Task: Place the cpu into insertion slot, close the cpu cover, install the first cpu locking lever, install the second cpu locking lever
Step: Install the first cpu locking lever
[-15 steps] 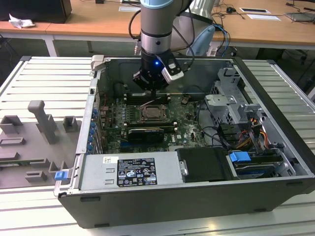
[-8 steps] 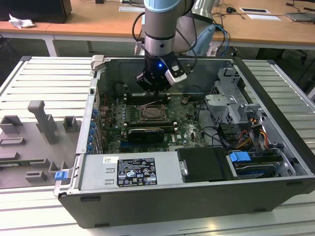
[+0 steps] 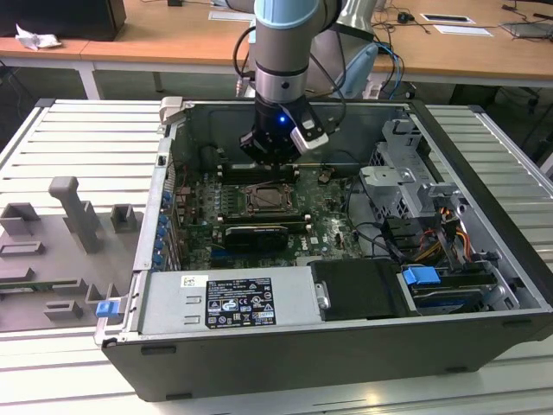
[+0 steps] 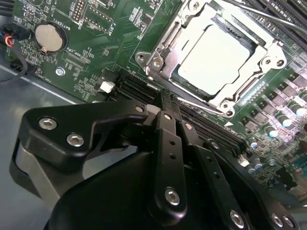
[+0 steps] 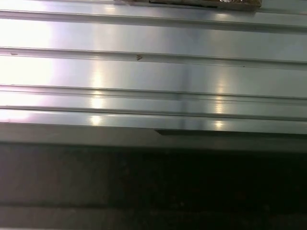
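Note:
The cpu (image 4: 216, 60) lies flat in the insertion slot (image 3: 268, 199) on the green board, its pale metal top showing. The silvery cpu cover (image 4: 165, 45) lies down around it as a frame. One thin wire lever (image 4: 201, 106) runs along the socket edge nearest my fingers, and another (image 4: 268, 17) crosses at the far side. My gripper (image 4: 168, 98) hangs just off the socket's near edge, above the black memory slots, with its two black fingers (image 4: 163, 129) pressed together and nothing seen between them. In the exterior view the gripper (image 3: 275, 160) sits above the back edge of the socket.
The open computer case (image 3: 484, 251) walls the board in. A power supply box (image 3: 229, 298) stands at the front and a drive cage (image 3: 406, 181) with cables at the exterior view's right. A coin battery (image 4: 49, 37) and memory slots (image 4: 139, 88) lie near the socket. Grey fixtures (image 3: 69, 225) stand outside.

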`<act>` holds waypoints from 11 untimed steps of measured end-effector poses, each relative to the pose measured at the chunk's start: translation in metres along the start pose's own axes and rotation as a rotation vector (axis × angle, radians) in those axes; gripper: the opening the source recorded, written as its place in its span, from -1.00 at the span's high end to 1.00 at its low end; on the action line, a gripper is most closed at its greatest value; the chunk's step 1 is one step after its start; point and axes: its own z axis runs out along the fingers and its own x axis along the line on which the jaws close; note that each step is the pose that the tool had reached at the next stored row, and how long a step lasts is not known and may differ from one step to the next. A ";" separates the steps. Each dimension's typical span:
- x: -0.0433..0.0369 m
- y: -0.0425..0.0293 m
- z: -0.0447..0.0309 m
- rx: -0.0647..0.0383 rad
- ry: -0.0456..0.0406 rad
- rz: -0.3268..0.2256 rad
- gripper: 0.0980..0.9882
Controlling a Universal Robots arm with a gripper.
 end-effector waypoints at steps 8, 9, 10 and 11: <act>-0.0015 -0.0003 0.0047 0.000 0.0001 0.000 0.98; -0.0016 -0.0003 0.0050 0.000 0.0000 0.000 0.98; -0.0015 -0.0004 0.0054 0.000 0.0000 0.000 0.98; -0.0016 -0.0004 0.0059 0.000 0.0001 0.000 0.98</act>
